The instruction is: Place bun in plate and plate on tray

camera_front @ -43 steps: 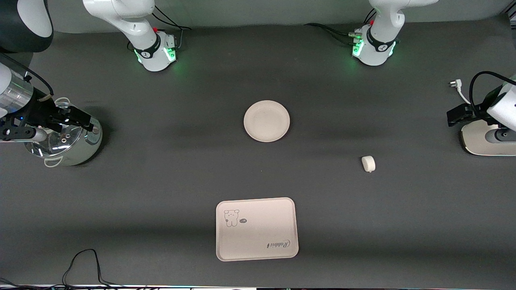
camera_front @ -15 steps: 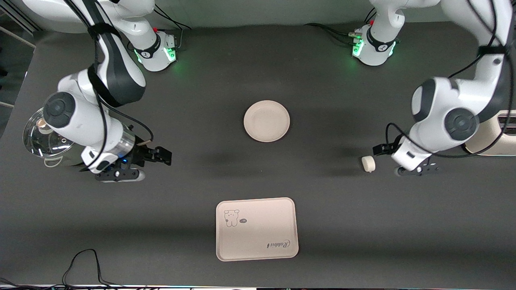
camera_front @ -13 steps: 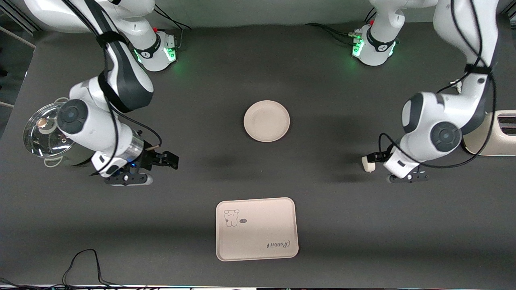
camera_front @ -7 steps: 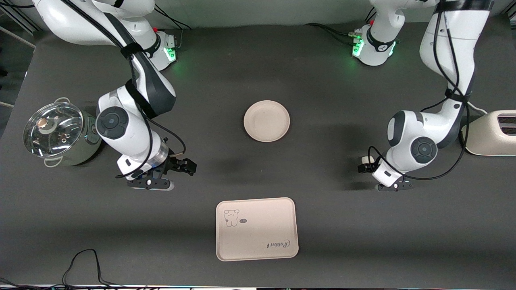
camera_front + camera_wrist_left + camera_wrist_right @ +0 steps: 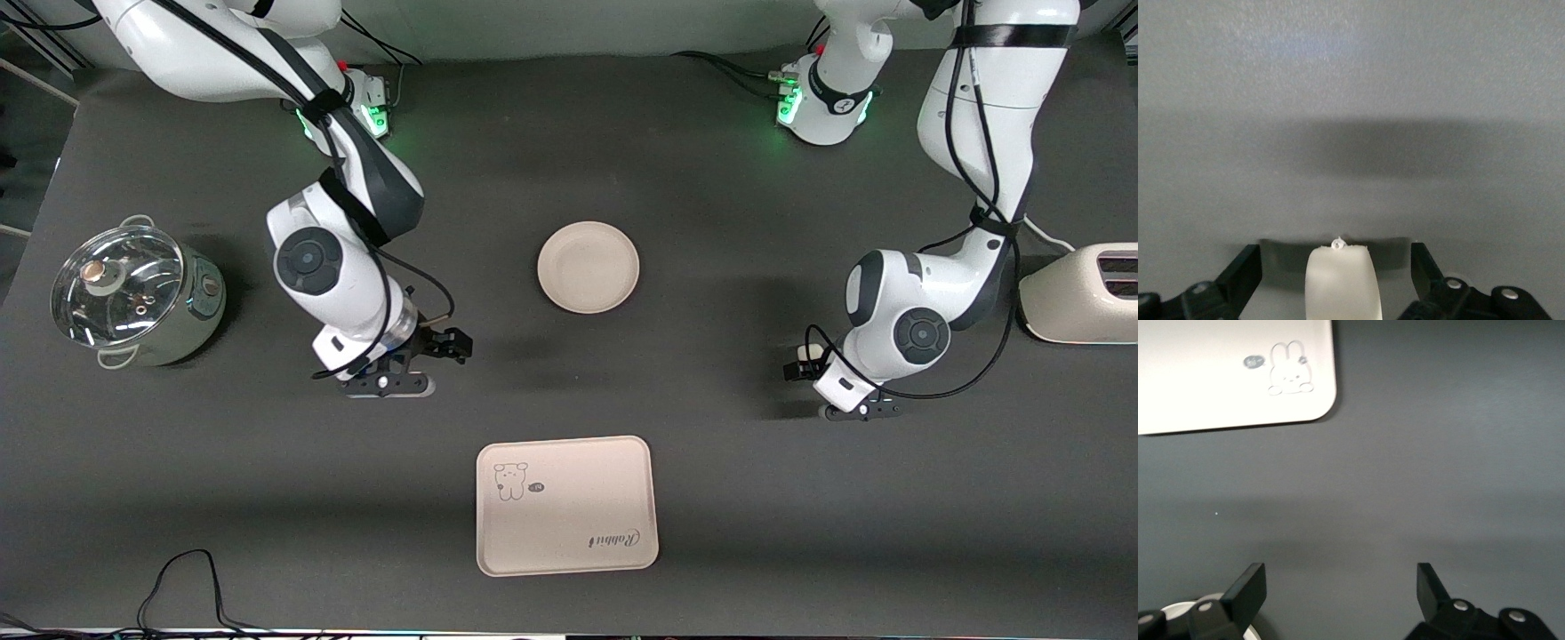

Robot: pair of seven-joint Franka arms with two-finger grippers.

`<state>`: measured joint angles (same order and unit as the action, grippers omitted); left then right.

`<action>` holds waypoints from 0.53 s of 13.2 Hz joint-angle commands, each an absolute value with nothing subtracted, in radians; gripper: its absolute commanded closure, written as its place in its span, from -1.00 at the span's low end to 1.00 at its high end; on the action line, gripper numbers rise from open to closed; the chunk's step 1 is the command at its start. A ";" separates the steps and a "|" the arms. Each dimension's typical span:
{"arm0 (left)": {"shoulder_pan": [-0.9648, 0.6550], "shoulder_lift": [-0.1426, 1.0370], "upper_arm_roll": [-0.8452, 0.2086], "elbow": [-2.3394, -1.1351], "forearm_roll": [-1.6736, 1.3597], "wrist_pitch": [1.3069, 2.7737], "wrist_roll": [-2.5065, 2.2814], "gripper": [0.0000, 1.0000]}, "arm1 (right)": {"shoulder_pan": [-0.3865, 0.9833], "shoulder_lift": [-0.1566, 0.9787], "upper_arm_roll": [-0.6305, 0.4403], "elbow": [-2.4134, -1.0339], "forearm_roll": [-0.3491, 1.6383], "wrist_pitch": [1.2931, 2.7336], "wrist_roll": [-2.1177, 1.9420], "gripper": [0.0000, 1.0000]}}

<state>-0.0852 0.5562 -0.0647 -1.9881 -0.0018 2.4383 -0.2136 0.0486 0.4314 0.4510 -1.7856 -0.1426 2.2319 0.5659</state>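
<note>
Nothing placed yet: small white oblong bun (image 5: 1341, 283) is straddled on the desk by the open left gripper (image 5: 1337, 280), round cream plate (image 5: 588, 267) and cream rectangular tray (image 5: 566, 505) are empty, right gripper (image 5: 1338, 597) is open over bare desk.

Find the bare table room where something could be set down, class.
Bare mat lies between the plate and tray, and between the plate and the bases. It is crowded by the bun, under the left end effector.

Even overhead light on the dark worktop (image 5: 711, 462) — soft arm shadows beside the plate (image 5: 588, 267); the tray (image 5: 1225, 373) glares, overexposed.
</note>
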 commanded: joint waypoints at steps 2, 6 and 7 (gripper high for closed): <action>-0.084 0.473 -0.071 -2.048 -0.023 2.383 -0.225 -0.92 | 0.049 0.402 0.474 -1.902 -0.152 2.322 0.597 -1.00; -0.086 0.449 -0.071 -2.048 -0.052 2.339 -0.222 -0.08 | 0.048 0.390 0.520 -1.956 -0.153 2.325 0.657 -1.00; -0.087 0.452 -0.071 -2.048 -0.052 2.344 -0.221 0.09 | 0.046 0.381 0.520 -1.989 -0.159 2.339 0.655 -1.00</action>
